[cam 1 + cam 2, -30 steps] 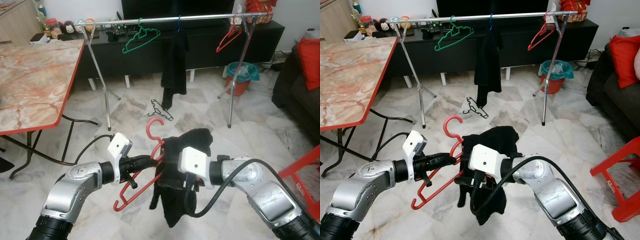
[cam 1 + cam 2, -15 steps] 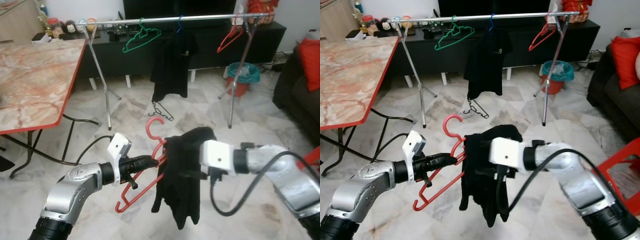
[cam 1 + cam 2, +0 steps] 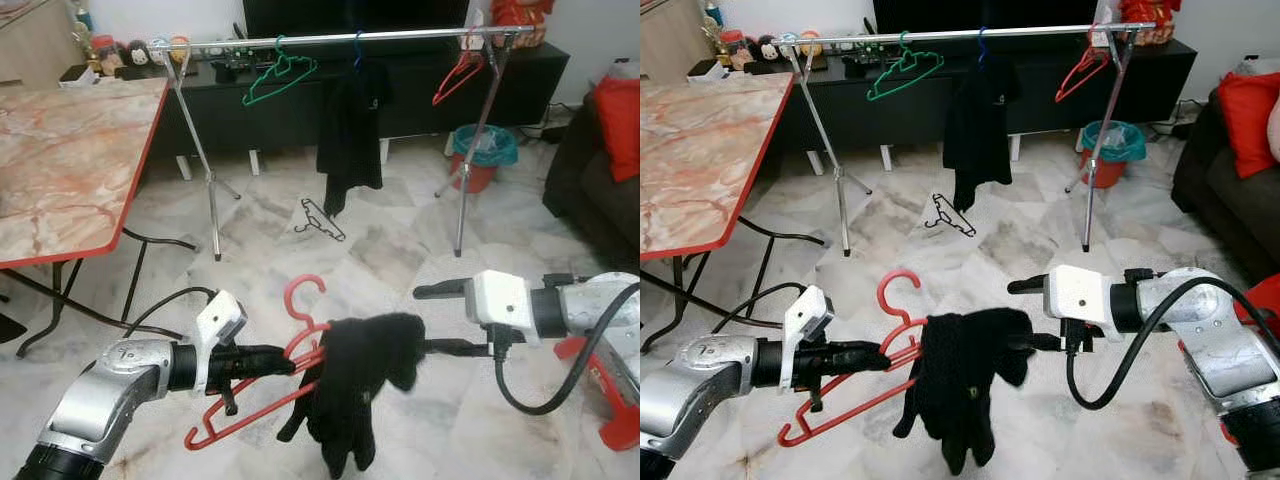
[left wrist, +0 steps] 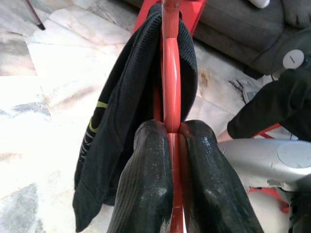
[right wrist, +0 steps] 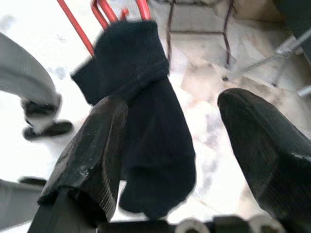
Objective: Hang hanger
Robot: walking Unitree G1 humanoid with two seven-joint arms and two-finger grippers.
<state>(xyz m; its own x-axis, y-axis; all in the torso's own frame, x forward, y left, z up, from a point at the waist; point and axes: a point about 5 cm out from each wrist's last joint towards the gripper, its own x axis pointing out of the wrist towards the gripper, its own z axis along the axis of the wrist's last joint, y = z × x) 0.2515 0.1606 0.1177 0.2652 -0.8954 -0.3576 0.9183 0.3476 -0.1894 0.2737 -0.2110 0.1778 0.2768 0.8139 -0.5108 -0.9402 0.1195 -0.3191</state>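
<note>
My left gripper is shut on a red hanger, held low over the floor with its hook up. A black garment is draped over the hanger's right end and hangs down. In the left wrist view both fingers clamp the red hanger, with the garment folded over it. My right gripper stands open just right of the garment; its lower finger reaches the cloth. In the right wrist view the garment lies between the spread fingers.
A clothes rack's silver rail spans the back, carrying a green hanger, a hung black garment and a red hanger. A black hanger lies on the floor. A marble table is on the left, a red stool on the right.
My right gripper has let go of the black garment and drawn back to the right, open. The left gripper has shifted and turned the hanger a little, with the garment still draped over it.
</note>
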